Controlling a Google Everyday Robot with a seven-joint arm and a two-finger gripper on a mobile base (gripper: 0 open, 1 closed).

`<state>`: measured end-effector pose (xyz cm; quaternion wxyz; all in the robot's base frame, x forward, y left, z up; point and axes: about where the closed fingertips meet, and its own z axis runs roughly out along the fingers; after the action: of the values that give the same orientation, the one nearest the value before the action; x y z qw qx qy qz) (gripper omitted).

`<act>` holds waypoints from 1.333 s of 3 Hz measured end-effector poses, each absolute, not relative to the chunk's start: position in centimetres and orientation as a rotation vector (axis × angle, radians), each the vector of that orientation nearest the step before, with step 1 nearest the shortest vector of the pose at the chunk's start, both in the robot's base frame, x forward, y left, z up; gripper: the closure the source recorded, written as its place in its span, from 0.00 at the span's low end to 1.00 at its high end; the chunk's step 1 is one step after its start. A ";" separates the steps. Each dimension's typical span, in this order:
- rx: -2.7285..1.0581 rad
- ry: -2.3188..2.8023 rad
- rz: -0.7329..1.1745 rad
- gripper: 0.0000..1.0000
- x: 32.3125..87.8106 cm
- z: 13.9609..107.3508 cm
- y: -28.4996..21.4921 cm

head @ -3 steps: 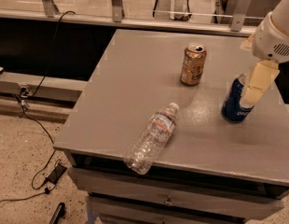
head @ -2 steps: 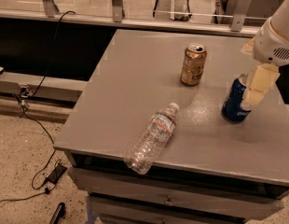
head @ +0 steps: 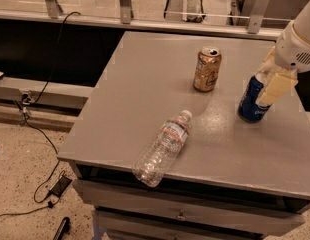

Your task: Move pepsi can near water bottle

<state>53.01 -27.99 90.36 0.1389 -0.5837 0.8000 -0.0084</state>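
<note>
The dark blue pepsi can point(head: 251, 106) stands on the right side of the grey table point(head: 145, 84). My gripper point(head: 267, 86) comes down from the upper right and straddles the can's top. One cream finger point(head: 276, 87) lies flat against its right side and the other is hidden behind it. The jaws are still closing around the can, which rests on the table. The clear water bottle point(head: 162, 146) with its white cap lies on its side near the table's front edge, well left of the can.
A gold-tan can point(head: 207, 69) stands upright behind and left of the pepsi can. The table's front edge has drawers below. Cables point(head: 42, 134) and a small device lie on the floor at left. A railing runs behind the table.
</note>
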 end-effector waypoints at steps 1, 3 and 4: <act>-1.719 2.265 -0.016 0.65 52.9 90.6 -27.8; -1.755 2.158 0.043 1.00 52.6 93.3 -26.7; -1.830 2.102 0.059 1.00 51.4 94.6 -24.4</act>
<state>51.40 -24.38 94.55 0.1760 -0.6463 0.7423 0.0208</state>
